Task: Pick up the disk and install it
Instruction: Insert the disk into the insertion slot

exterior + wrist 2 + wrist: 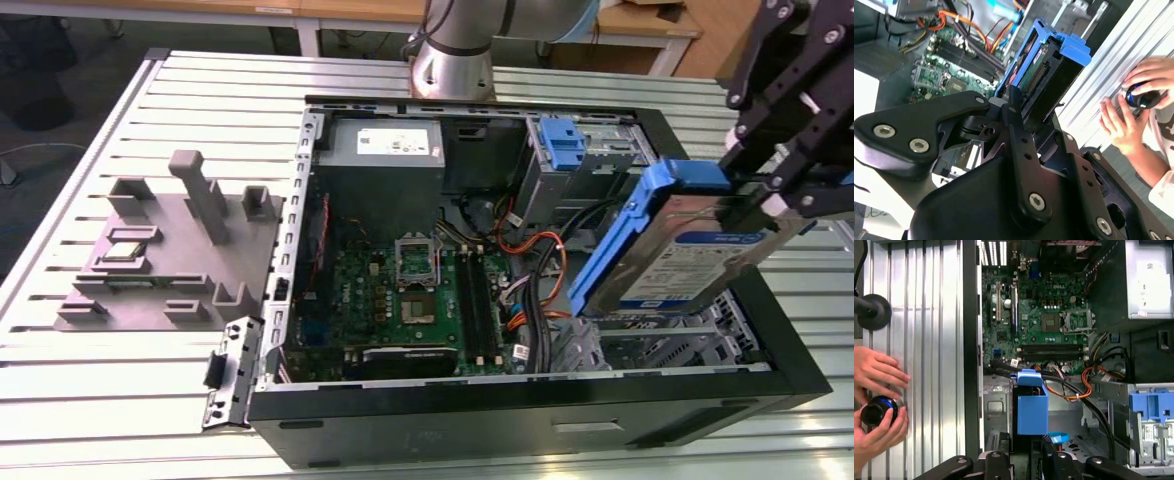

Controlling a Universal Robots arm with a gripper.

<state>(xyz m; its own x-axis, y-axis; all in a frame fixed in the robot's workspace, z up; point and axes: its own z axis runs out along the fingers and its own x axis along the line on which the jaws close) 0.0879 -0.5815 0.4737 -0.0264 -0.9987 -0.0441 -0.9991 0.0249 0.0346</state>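
One disk [681,255], silver with its blue carrier frame, hangs tilted over the open computer case [534,405], by the case's edge on the exterior view's right and clear of the motherboard [414,290]: picked up, not yet seated. The claw [755,192] is pinching its upper end, leaving the lower end free, probably so that end can meet the drive cage [667,345] beneath it. Beside the case a person's hands [876,375] rest on a round black knob [874,414] at the table [134,400], likely steering the arm.
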